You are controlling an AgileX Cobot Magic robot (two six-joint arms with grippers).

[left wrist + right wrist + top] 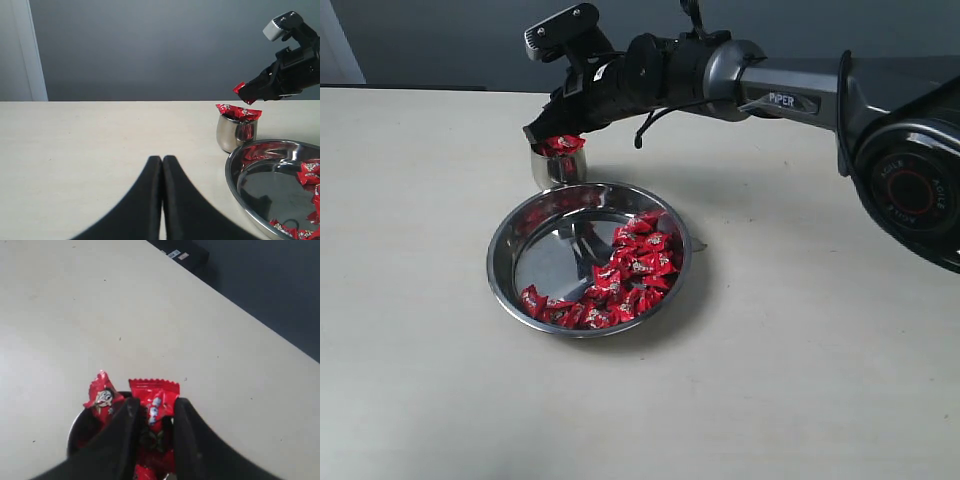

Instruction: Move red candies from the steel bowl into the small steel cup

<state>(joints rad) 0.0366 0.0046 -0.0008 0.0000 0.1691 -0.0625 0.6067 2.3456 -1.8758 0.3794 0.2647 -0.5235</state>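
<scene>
Red candy (241, 91) sits pinched in the right jaws just above the heaped steel cup (234, 136); the left jaws are closed, empty.

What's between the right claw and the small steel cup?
A red crinkle-wrapped candy, pinched in the right claw, hangs above the small shiny steel cup; only air separates it from candies heaped there, per the left wrist view.

The right tool (552, 137) hangs just over the cup (558, 170), heaped with red candies (562, 144). Beside it, the bowl (548, 262) holds more along its right and near side.
</scene>
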